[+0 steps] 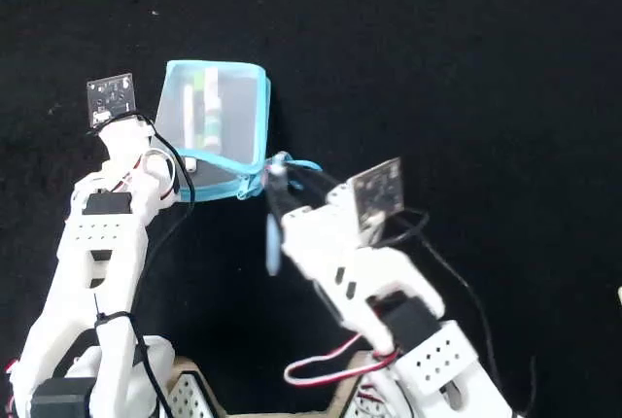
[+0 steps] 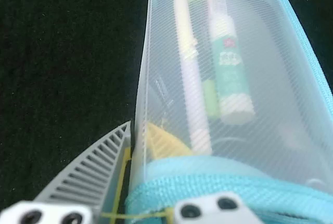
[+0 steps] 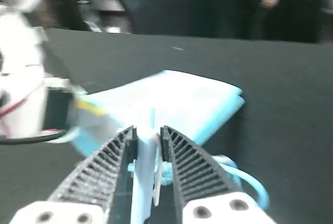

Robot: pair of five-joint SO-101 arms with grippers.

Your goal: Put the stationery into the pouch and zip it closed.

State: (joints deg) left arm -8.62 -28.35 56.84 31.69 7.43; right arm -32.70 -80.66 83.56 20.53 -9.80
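A translucent pouch [image 1: 216,117] with a cyan zipper edge [image 2: 223,185] lies on the black table. Inside it I see a white pen [image 2: 190,88], a green-and-white tube [image 2: 226,62] and a green stick [image 2: 210,99]. My left gripper [image 1: 191,167] [image 2: 139,130] is shut on the pouch's near wall, with one grey finger [image 2: 99,174] outside and a yellow part behind the mesh. At the pouch's near right corner, my right gripper [image 1: 277,180] [image 3: 148,130] is shut on a light-blue pen-like item [image 3: 144,164]. The pouch [image 3: 171,101] lies just beyond it.
A cyan loop strap [image 1: 299,165] [image 3: 247,185] hangs off the pouch's corner beside the right gripper. Black cloth [image 1: 466,78] covers the table to the right and behind. The left arm [image 3: 26,78] stands close to the pouch's other side.
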